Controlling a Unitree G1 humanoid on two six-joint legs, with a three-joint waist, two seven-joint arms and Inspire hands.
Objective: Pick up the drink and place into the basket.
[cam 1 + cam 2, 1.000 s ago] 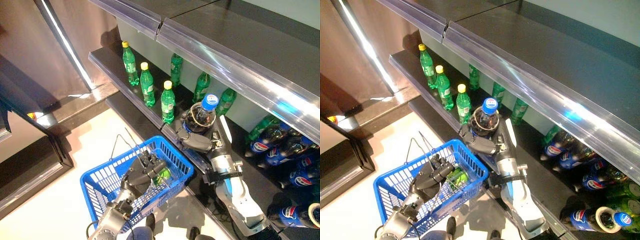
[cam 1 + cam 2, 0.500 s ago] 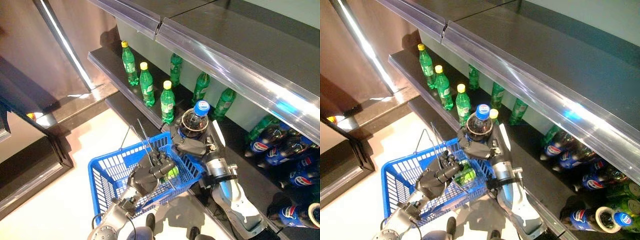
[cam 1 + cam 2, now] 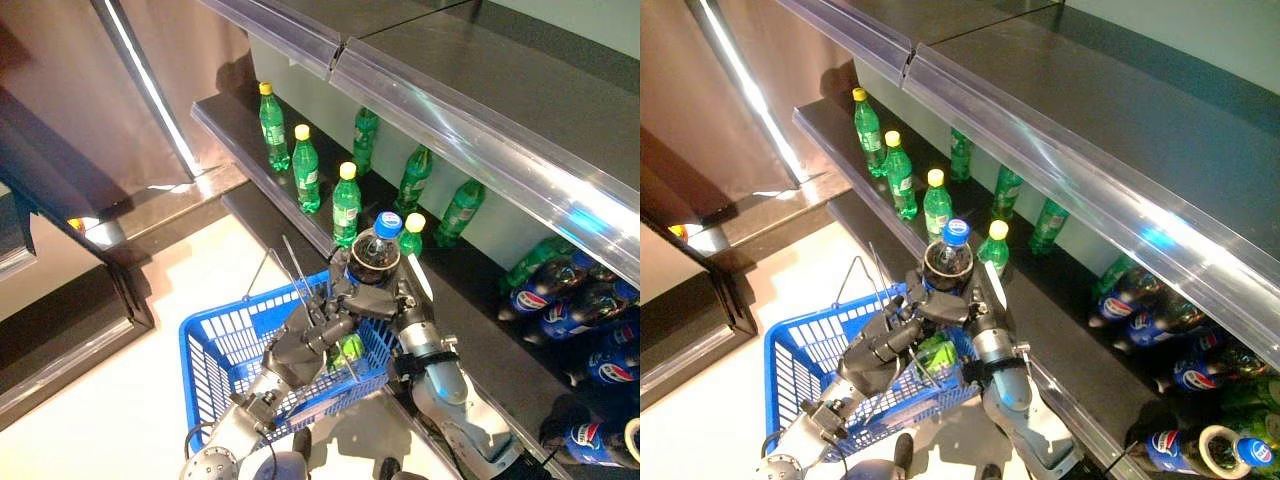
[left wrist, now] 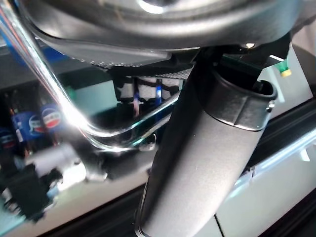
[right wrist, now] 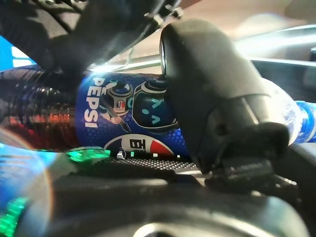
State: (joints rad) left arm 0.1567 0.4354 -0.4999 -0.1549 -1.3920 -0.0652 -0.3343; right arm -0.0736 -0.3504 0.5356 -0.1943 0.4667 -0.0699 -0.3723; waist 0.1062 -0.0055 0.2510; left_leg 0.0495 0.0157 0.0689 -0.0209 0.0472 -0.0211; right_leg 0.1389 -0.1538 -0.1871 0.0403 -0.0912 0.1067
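My right hand is shut on a dark cola bottle with a blue cap and holds it upright over the far right corner of the blue basket. The bottle's blue label shows in the right wrist view, with my thumb curled over it. My left hand is shut on the basket's thin wire handles and holds the basket raised in front of the shelf. A green bottle lies inside the basket.
A dark shelf holds upright green bottles with yellow caps. Dark cola bottles lie further right on it. An upper shelf edge overhangs. Pale floor lies at the left.
My right hand has carried the cola bottle left and lower, over the basket's corner. My left hand has raised the basket closer to the bottle. The camera has shifted a little.
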